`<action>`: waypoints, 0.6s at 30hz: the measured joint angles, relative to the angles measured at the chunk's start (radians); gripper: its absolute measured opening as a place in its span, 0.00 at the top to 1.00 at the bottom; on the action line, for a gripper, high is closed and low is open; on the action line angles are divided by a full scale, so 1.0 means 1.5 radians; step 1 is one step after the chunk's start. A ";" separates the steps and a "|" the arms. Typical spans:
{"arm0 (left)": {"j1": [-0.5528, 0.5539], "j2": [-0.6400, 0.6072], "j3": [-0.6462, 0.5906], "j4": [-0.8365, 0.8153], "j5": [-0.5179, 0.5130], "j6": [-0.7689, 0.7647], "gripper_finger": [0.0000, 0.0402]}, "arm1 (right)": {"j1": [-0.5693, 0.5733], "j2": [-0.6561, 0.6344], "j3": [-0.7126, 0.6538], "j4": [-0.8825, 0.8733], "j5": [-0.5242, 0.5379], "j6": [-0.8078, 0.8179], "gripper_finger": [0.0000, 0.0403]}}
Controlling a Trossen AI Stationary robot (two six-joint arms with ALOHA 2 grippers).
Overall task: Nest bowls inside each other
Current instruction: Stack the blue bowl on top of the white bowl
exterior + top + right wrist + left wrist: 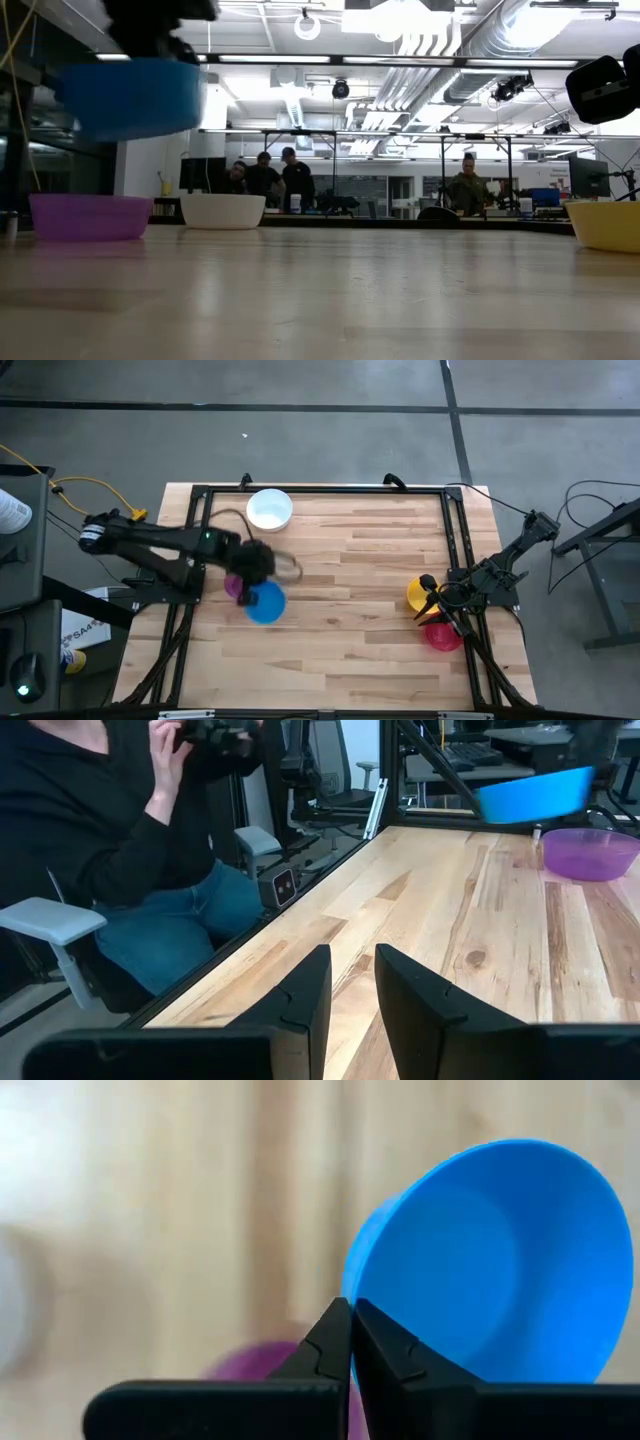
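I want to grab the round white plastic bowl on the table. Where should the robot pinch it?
Probably on the thin rim, coming down from above. The round white plastic bowl sits upright with its mouth open upward and stands apart from the other bowls, so one finger could slip inside and one outside.

The wooden table (pixel 350 590) bears white (pixel 269 509), purple (pixel 234 588), yellow (pixel 418 595) and red-pink (pixel 441 636) bowls.

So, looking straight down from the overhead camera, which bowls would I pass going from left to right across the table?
Purple bowl, largely hidden under the left arm, → blue bowl, held by the left pincer → yellow bowl → red-pink bowl. The white bowl overlaps blue sideways, so it is left out.
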 joint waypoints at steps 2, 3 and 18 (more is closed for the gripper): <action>0.050 0.000 0.014 0.001 -0.024 -0.009 1.00 | 0.000 0.000 0.000 0.000 0.000 0.000 0.81; 0.077 0.000 0.019 0.003 -0.035 -0.015 1.00 | 0.000 0.000 0.000 0.000 0.000 0.000 0.81; 0.466 0.032 0.038 0.036 0.026 -0.048 1.00 | 0.000 0.000 0.000 0.000 0.000 0.000 0.81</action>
